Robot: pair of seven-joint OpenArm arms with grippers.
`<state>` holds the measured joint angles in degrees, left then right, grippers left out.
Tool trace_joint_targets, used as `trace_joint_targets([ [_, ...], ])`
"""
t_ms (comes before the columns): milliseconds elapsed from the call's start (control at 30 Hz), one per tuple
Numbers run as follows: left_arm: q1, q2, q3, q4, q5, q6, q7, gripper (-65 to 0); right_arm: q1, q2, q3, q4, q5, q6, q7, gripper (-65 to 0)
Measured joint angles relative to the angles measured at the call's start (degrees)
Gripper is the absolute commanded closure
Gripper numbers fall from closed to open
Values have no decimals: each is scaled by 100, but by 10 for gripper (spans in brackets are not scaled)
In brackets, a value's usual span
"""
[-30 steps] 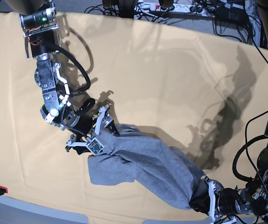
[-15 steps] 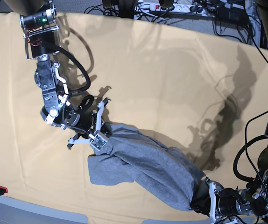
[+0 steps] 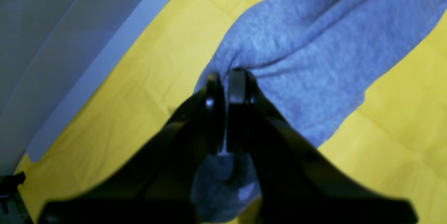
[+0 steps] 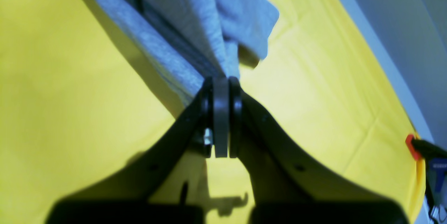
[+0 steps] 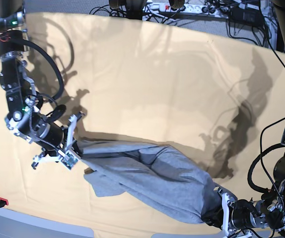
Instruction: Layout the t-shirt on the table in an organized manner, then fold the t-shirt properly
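a: where was the t-shirt seen?
b: it was stretched low across the table, bunched between both arms.
a: and the grippers?
b: the right gripper was clamped on one end; the left gripper was pinched on the other.

Black arms, white brackets, looping black cables, green LED.

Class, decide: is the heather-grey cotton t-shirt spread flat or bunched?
Bunched. The heather-grey cotton t-shirt hangs as a creased band between the shut right gripper and left gripper.
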<state>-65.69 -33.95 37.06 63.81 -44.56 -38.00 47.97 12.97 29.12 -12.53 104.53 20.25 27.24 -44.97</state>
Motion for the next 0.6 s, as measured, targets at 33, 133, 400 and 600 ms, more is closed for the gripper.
trace_joint_targets([
  [33,0,4,0,0,4,0,0,0,-46,68,61,63,94,20,-17,0],
  [133,22,15,0,0,0,-4,0,0,-229,295,382,306,302,35,-11,0],
  [400,31,48,0,15,-101,-24,-22,0,-822,909,1735,977,1587,562,-68,0],
  [600,31,48,0,15,-319,-61,-22,0,-962,1126,2568,1172,2306,1014,-168,0],
])
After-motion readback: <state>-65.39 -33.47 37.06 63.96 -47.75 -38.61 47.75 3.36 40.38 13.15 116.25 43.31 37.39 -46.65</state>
